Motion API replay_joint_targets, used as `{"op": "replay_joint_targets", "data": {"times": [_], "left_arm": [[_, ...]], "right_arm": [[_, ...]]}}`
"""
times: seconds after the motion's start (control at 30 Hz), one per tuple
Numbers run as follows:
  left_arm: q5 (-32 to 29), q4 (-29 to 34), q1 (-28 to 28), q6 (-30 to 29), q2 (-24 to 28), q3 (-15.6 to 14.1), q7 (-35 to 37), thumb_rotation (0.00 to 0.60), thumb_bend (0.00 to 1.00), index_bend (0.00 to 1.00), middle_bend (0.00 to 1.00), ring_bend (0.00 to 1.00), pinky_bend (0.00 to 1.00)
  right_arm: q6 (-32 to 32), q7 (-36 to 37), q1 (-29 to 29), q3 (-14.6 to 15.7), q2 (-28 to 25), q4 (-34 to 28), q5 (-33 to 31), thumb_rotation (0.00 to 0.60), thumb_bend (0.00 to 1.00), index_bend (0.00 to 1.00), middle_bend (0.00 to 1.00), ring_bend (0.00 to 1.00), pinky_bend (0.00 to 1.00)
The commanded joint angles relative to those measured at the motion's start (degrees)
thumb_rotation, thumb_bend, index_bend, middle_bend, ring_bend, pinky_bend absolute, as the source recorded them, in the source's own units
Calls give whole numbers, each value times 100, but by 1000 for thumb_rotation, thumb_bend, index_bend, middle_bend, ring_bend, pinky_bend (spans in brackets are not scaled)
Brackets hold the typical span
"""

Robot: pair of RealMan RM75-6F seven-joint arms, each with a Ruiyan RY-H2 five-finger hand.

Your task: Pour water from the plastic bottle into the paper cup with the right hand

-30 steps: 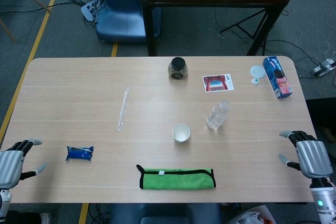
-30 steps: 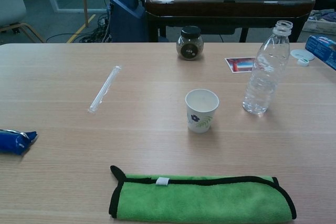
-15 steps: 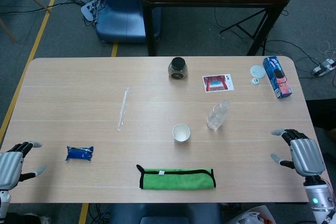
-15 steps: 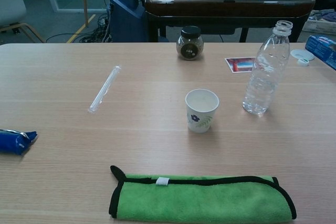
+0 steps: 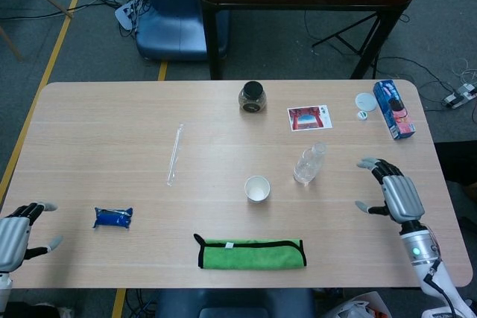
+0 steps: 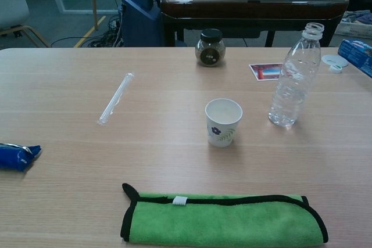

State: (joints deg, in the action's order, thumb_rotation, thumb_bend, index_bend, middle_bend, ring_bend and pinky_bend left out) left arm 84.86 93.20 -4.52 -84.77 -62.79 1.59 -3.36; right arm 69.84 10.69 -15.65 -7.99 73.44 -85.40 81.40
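Observation:
A clear plastic bottle (image 5: 308, 164) (image 6: 294, 78) stands upright and uncapped right of the table's middle. A white paper cup (image 5: 257, 188) (image 6: 223, 121) with a leaf print stands to its left, upright and apart from it. My right hand (image 5: 394, 192) hovers over the table to the right of the bottle, fingers spread, holding nothing. My left hand (image 5: 16, 229) sits at the table's near left corner, fingers apart and empty. Neither hand shows in the chest view.
A folded green cloth (image 5: 251, 252) lies near the front edge. A blue packet (image 5: 113, 217) lies front left, a wrapped straw (image 5: 174, 154) left of centre. At the back stand a dark-lidded jar (image 5: 253, 97), a photo card (image 5: 309, 118), a white cap (image 5: 365, 101) and a blue carton (image 5: 393, 109).
My right hand has moved up and left from the table's right edge toward the bottle, staying spread. The left hand has slid slightly down toward the corner.

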Motion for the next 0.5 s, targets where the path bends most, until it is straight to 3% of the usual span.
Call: {"op": "replay_joint_targets", "data": {"times": [0.03, 0.5], "left_arm": [[-18, 15, 9, -4, 14, 7, 20, 600, 135, 374, 370, 371, 592], [99, -67, 64, -147, 13, -1, 39, 600, 135, 405, 388, 386, 592]], "right_arm": [[-210, 202, -203, -121, 252, 237, -135, 600, 0, 241, 172, 130, 200], [-768, 770, -892, -363, 1020, 1097, -253, 600, 0, 241, 172, 130, 183]]}}
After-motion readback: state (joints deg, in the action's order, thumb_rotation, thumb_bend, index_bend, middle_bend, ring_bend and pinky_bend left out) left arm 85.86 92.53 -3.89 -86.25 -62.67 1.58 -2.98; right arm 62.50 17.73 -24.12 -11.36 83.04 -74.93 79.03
